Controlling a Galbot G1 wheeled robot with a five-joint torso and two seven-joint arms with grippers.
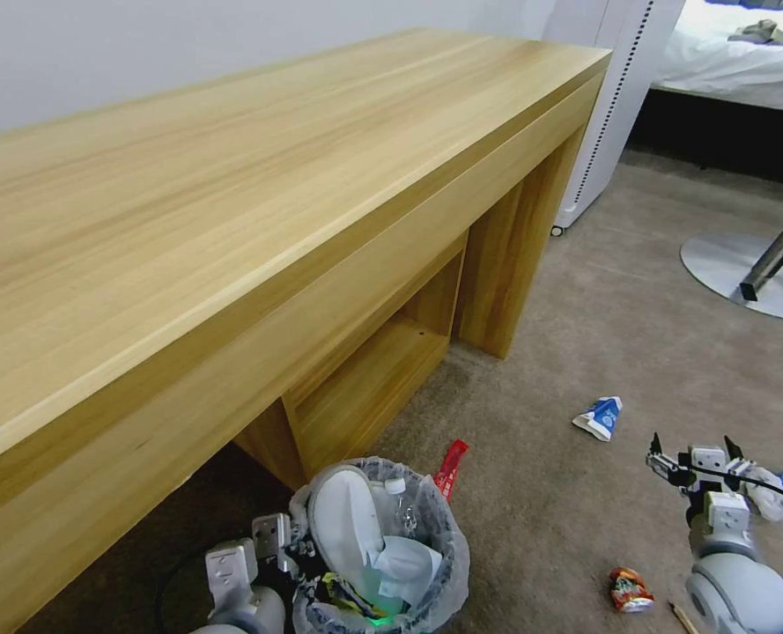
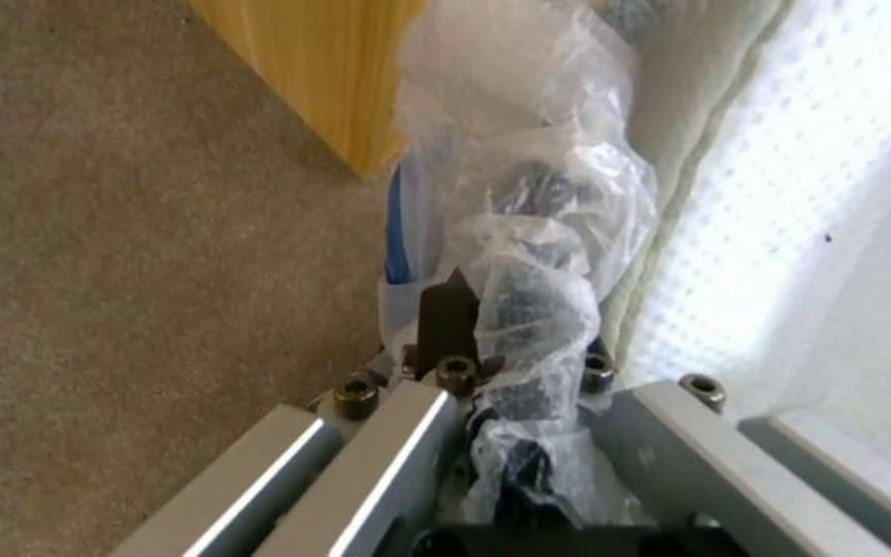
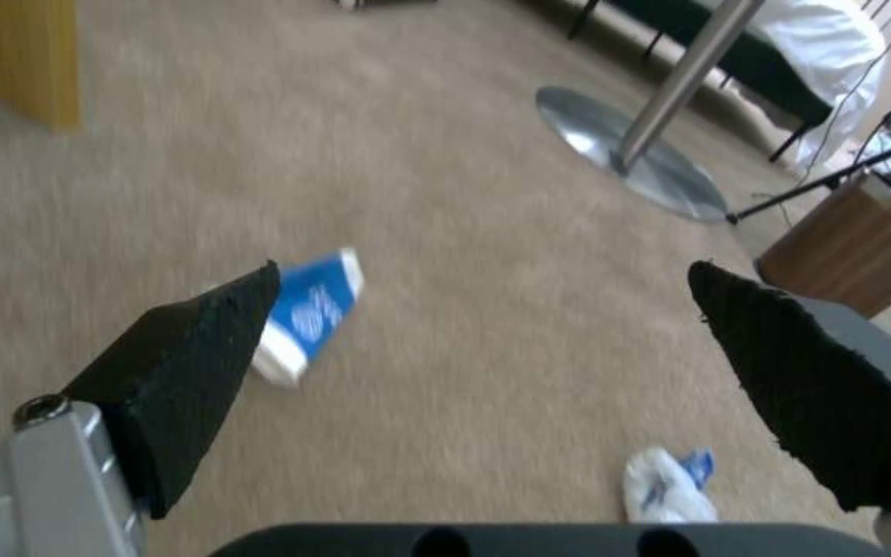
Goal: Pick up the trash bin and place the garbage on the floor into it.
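Observation:
The trash bin, lined with a crinkled clear bag, is at the bottom centre of the head view, by the desk. It holds a white slipper, paper and a small bottle. My left gripper is shut on the bin's bagged rim. My right gripper hangs open over the floor, with nothing between its fingers. Garbage lies around it: a blue-white carton ahead, a whitish blue-tipped piece, a crushed can, a thin stick. A red wrapper lies beside the bin.
A long wooden desk with an open shelf below fills the left. A round metal stand base sits at the right, a white unit and a bed behind. A brown wood-look bin stands beyond the base.

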